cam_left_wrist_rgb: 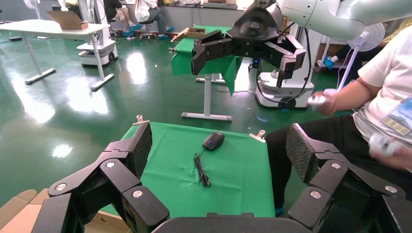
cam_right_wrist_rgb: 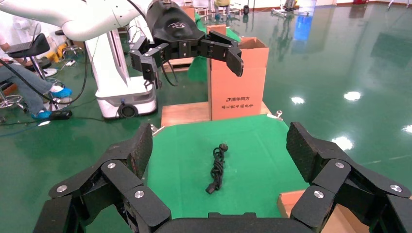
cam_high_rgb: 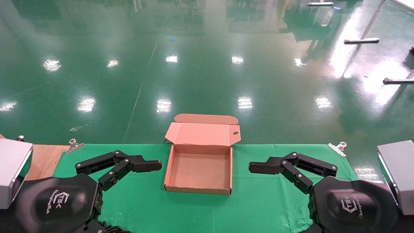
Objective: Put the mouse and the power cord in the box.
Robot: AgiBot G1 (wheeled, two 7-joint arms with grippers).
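The box point(cam_high_rgb: 200, 168) sits open at the tabletop's point(cam_high_rgb: 258, 207) centre, lid hinged back, nothing inside. The left pincer point(cam_left_wrist_rgb: 218, 150) and right pincer point(cam_right_wrist_rgb: 218, 145) hover either side of it, both spread wide and holding nothing. The mouse point(cam_left_wrist_rgb: 213, 140) lies on green cloth well beyond the left pincer, thin cable trailing toward it. The power cord point(cam_right_wrist_rgb: 217, 167) lies bundled ahead of the right pincer, long axis pointing toward it. Each arm faces its own item; only part of the power cord shows in the head view.
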